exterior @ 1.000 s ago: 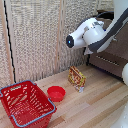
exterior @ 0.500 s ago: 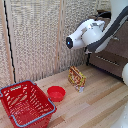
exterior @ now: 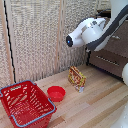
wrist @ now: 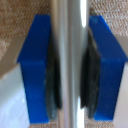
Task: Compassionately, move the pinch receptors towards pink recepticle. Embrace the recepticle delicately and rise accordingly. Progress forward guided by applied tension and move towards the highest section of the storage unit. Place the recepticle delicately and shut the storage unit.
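In the wrist view my gripper (wrist: pixel 70 67) is shut on a thin silver bar handle (wrist: pixel 69 25). A blue-tipped finger (wrist: pixel 35 65) presses on each side of the bar, and woven brown texture shows behind it. In the exterior view the white and grey arm (exterior: pixel 85 32) reaches toward the dark brown storage unit (exterior: pixel 114 49) at the exterior view's right. The arm's bulk hides the fingers there. The pink recepticle does not show in either view.
A big red wire-rimmed basket (exterior: pixel 25 102) stands on the wooden floor at the exterior view's lower left. Beside it sit a low red bowl (exterior: pixel 56 93) and a yellow-orange packet (exterior: pixel 76 78). Pale woven-slat panels (exterior: pixel 35 40) form the back wall.
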